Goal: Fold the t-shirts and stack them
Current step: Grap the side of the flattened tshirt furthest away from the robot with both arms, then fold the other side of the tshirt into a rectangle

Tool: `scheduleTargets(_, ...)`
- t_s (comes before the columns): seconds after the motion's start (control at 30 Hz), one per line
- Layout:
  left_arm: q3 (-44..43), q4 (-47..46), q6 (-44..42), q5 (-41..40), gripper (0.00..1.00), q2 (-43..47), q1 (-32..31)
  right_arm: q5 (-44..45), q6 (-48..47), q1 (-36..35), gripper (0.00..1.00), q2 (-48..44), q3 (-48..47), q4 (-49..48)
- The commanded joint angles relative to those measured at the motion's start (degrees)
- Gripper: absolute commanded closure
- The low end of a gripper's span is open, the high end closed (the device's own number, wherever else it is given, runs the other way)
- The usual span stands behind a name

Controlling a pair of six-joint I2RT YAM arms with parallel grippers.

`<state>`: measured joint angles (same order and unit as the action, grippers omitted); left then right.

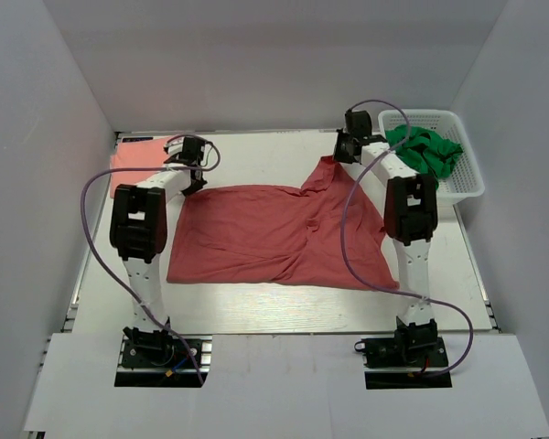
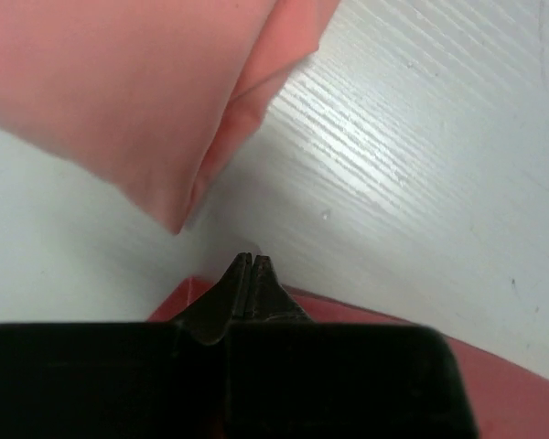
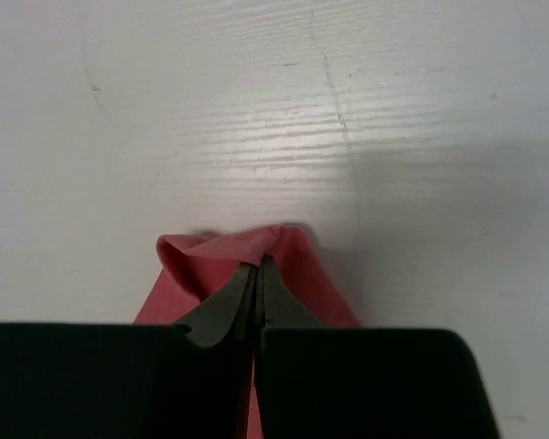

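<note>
Top external view, salmon-pink cloth t-shirt half hidden by left arm, big brick-red cloth t-shirt kinda rumpled on white tabletop, left claw and right claw each pinching a far corner

The counter lies bare along its far middle and its near edge, so a pincer could pass there. The brick-red shirt covers the centre. The pink shirt fills the far left corner, and the basket blocks the far right.
</note>
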<state>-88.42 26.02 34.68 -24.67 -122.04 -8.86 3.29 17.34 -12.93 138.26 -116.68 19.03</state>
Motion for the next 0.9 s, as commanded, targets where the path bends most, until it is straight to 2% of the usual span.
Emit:
scheduleTargets(0.0, 2.5, -2.5, -0.7, -0.5, 1.00, 8.6, -0.4, 1.0, -1.0, -0.2, 1.00, -12.2, 4.3, -1.8)
scheduleTargets(0.2, 11.2, -5.2, -0.7, -0.5, 1.00, 16.6, -0.4, 0.7, 0.7, -0.1, 1.00, -25.3, 17.5, -0.8)
scheduleTargets(0.23, 12.0, -5.2, -0.7, -0.5, 1.00, 17.5, -0.4, 0.8, 1.4, 0.1, 1.00, -29.8, 22.8, -0.8)
scheduleTargets(0.33, 14.4, -5.2, -0.7, -0.5, 1.00, 20.4, -0.4, 2.9, 1.2, -0.1, 1.00, -37.1, 29.8, -0.7)
scheduleTargets(0.7, 21.4, -4.0, -1.2, -1.6, 1.00, 30.3, -0.4, 5.0, 5.4, -0.3, 1.00, -57.0, 46.9, 8.7)
scheduleTargets(0.87, 25.8, -4.8, -2.6, 0.6, 1.00, 34.3, -0.4, 4.0, 8.5, 0.0, 1.00, -66.6, 55.0, 12.4)
